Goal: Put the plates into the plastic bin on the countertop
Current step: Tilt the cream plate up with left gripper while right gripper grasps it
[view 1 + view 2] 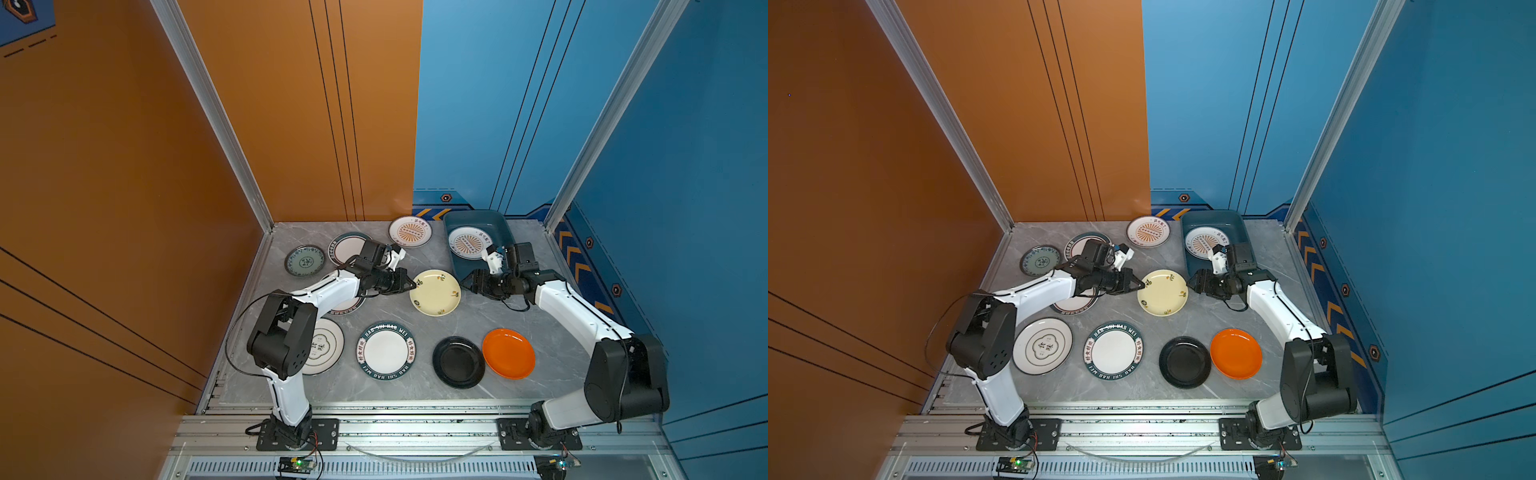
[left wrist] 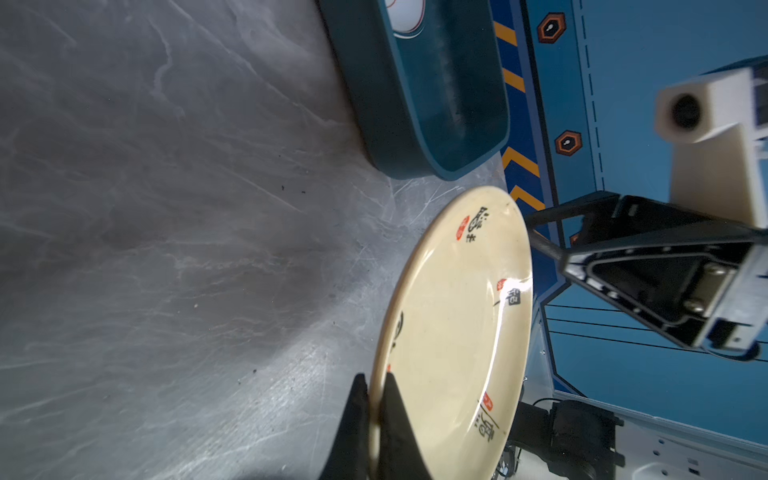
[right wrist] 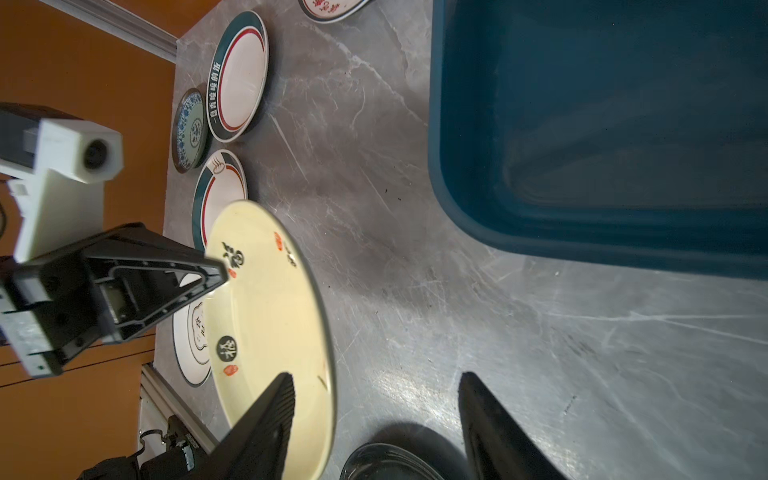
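The left pincer point(image 2: 374, 386) sits closest to the lens, clamped tight on the rim of the cream plate point(image 2: 453, 332). The plate is tipped up on that side, mid-bench and just short of the bin point(image 1: 478, 218); whether its far edge touches the bench point(image 1: 415, 390) I cannot tell. The right pincer point(image 3: 376, 378) stands wide open with the opposite rim between its fingers, gripping nothing. The plate looks stiff, light and glossy, so probably slippery and liable to chip if dropped. The thin raised rim seems the only place to take hold, and a pinch there gives little hold against swinging. I count ten plates. One sunburst plate point(image 1: 469, 243) lies in the bin. Outside it are a second sunburst plate point(image 1: 410, 231), three green-rimmed plates point(image 1: 386, 351), one white plate point(image 1: 1042, 345) with a thin dark line, one teal plate point(image 1: 305, 260), one black plate point(image 1: 458, 362), one orange plate point(image 1: 508, 353) and the cream one.
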Controlling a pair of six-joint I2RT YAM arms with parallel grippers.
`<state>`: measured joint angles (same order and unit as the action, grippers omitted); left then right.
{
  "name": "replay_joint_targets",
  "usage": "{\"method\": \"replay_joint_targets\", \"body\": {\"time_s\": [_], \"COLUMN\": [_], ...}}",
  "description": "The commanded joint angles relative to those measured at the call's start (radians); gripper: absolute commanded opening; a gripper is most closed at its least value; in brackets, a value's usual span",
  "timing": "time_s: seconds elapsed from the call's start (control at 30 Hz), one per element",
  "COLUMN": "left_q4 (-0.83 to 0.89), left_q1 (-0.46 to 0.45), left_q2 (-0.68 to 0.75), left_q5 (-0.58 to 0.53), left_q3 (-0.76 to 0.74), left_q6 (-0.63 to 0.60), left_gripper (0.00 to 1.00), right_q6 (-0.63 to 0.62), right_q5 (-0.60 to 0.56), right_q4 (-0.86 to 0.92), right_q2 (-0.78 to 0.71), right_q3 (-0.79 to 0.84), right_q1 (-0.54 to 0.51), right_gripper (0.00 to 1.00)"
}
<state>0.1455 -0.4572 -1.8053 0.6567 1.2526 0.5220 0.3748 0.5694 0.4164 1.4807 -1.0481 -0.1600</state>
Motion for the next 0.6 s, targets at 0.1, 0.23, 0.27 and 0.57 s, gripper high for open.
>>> {"method": "replay_joint_targets", "body": {"time_s": [0.1,0.23,0.27,0.57], "left_q4": [0.016,0.017,0.017,0.011], "left_q1": [-0.002,-0.009,-0.011,-0.015], "left_q2": [0.052,0.047,0.047,0.049], "left_q5": [0.029,0.025,0.024,0.023], "left_q3": [0.031,0.046,0.048,0.076], "left_q6": [0.015,0.020,0.022,0.039], "left_gripper": [0.00,0.00,0.00,0.00], "right_q6": [0.034,0.045,0.048,0.079], "right_q5": [0.079,0.087,0.086,0.108], "right_q4": [-0.109,-0.123,-0.123,-0.119], "right_q2": [-0.034,-0.027,-0.024,0.021], "right_q3": [0.034,0.028,0.025,0.004], "right_q1": [-0.044,-0.064,-0.067,-0.070], "right_gripper": [0.63,0.56,0.50,0.15]}}
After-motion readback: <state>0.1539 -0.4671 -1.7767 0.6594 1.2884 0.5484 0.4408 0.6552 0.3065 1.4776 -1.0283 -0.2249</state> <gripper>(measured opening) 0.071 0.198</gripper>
